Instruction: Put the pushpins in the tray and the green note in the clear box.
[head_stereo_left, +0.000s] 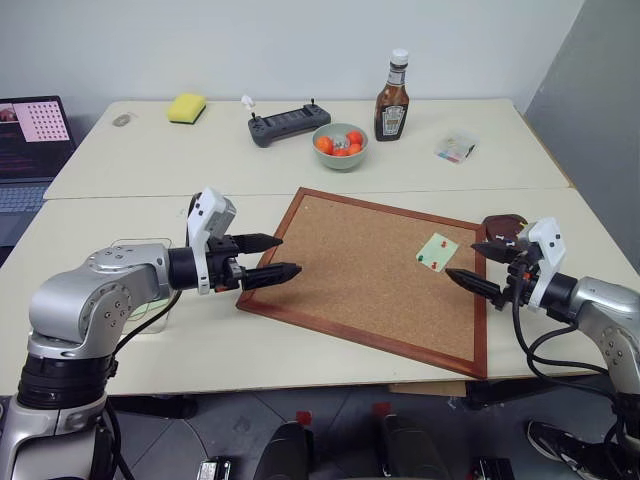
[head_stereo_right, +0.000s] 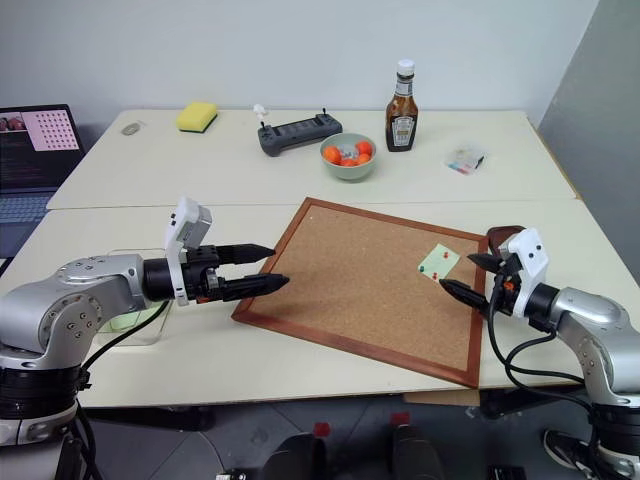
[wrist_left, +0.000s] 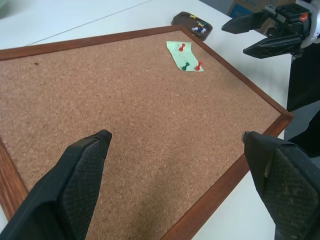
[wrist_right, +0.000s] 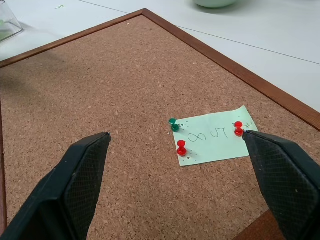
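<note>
Cork is the landmark here: the cork board (head_stereo_left: 375, 272) lies flat on the worktop (head_stereo_left: 300, 130), and the green note (wrist_right: 214, 135) sits near its right edge, pinned by two red pushpins (wrist_right: 182, 147) and a green-headed pin (wrist_right: 173, 124) at one corner. The tray (wrist_left: 193, 25), dark brown and already holding a few coloured pins, rests just off the board's right corner; the clear box (head_stereo_right: 140, 300) stands off the board's left side, under the left arm.

Both pincers hang spread wide and empty: the right pincer (head_stereo_left: 478, 264) over the board's right edge close to the note, the left pincer (head_stereo_left: 268, 256) over its left edge.

Risks now: those pin heads are tiny, so closing fingers could slip off one and flick it across the cork, or catch the paper and tear it. That third green pin could hold the note fast if only the red ones come out.

Room looks generous over the bare cork between the arms, though the raised wooden frame beside the right pincer could snag a low approach
</note>
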